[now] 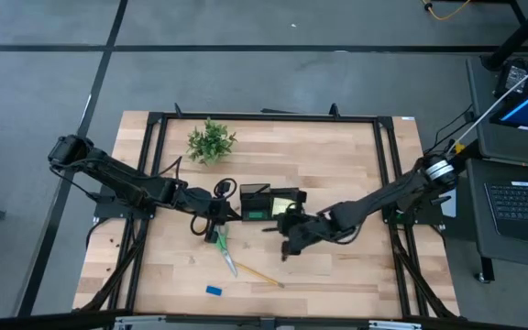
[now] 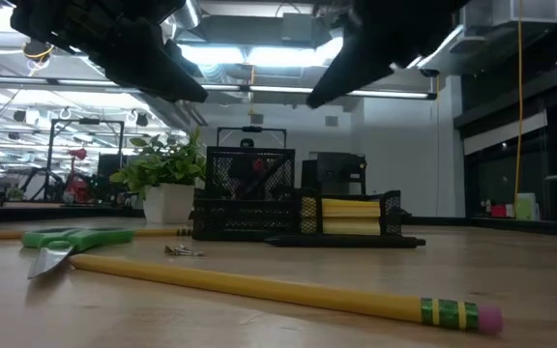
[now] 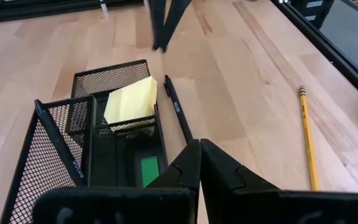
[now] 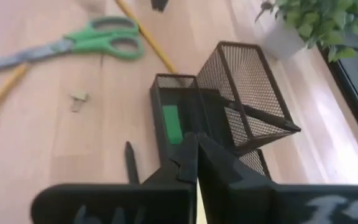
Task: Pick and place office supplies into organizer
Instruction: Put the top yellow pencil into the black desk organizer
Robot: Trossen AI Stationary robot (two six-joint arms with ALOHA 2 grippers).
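A light wood table [image 1: 337,165] is seen mid-frame, with organizer [image 1: 266,203], plant [image 1: 211,141], scissors [image 1: 224,249], pencil [image 1: 259,274], blue block [image 1: 214,291] laid on it.

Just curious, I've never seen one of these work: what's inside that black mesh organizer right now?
The organizer holds a yellow sticky-note pad, a small green block and a black pen leaning in the tall cup. Whatever lies beneath the pad stays hidden.

In the low view both arms run off the top edge, grippers in sight. The pencil [image 2: 269,288] blurs up close, and the little metal bits [image 2: 183,250] at centre left are too small to name. In the right wrist view the scissors [image 4: 73,43] lose their blade tips at the left edge, and the plant [image 4: 319,22] is clipped at upper right.
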